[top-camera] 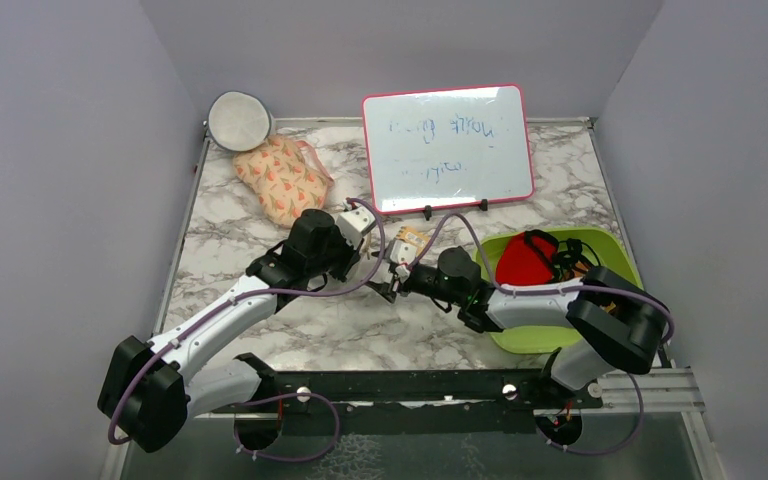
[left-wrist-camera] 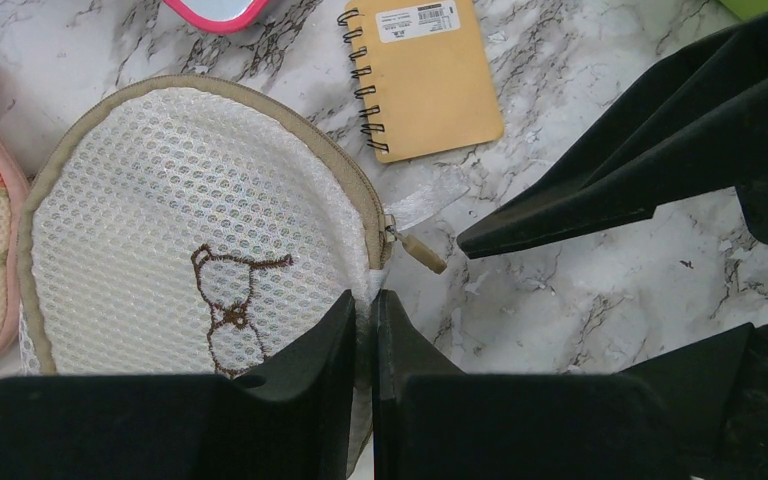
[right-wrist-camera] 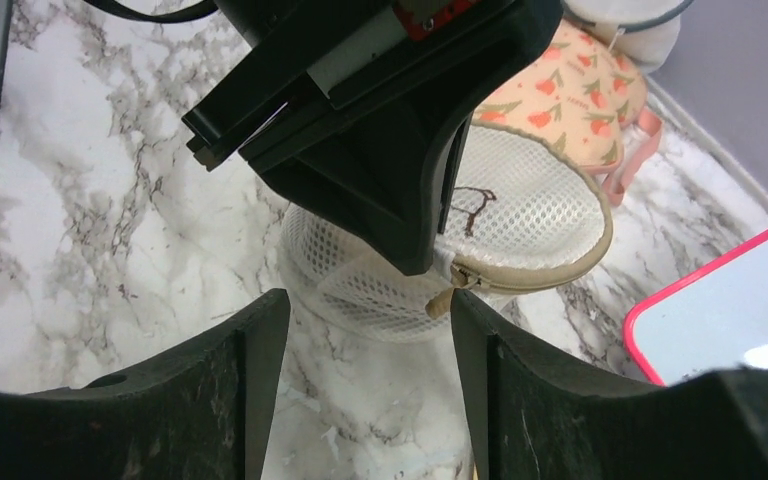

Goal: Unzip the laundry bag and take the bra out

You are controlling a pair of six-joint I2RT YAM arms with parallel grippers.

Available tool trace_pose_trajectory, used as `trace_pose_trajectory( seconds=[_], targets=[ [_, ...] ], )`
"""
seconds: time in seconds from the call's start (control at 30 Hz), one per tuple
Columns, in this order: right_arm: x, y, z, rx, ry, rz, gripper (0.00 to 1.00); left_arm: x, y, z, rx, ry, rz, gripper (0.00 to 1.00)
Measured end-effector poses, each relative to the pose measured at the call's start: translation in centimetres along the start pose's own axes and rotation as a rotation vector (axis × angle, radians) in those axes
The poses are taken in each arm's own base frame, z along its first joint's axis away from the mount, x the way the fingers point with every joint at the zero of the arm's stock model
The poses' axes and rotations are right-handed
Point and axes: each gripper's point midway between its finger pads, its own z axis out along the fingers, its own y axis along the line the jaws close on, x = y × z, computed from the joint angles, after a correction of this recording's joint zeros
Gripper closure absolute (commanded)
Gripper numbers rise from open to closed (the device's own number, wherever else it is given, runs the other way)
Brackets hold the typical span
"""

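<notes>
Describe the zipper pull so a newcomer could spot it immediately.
Start at the pink-framed whiteboard; just in front lies the round white mesh laundry bag, beside the orange notepad. The zipper pull is the small tan tab jutting off the bag's beige rim, next to a sheer white tag.

I am seeing the laundry bag [left-wrist-camera: 160,200] showing white honeycomb mesh, a tan rim and a brown stitched squiggle. The notepad [left-wrist-camera: 430,80] is showing orange-tan, the pouch [right-wrist-camera: 560,105] peach with red flowers, the table [left-wrist-camera: 580,290] white marble with grey veining.
</notes>
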Motion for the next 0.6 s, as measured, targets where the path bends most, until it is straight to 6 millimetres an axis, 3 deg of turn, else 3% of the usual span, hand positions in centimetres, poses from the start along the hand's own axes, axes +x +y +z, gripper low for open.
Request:
trace_pose_trajectory(
  seconds=[0.13, 0.6],
  targets=[
    [-0.2, -0.4, 0.4, 0.019, -0.037, -0.026, 0.52, 0.0, 0.0, 0.0, 0.0, 0.001, 0.002, 1.0],
    [1.4, -3.0, 1.0, 0.183, -0.024, 0.005, 0.5, 0.0, 0.0, 0.0, 0.0, 0.001, 0.007, 1.0]
  ],
)
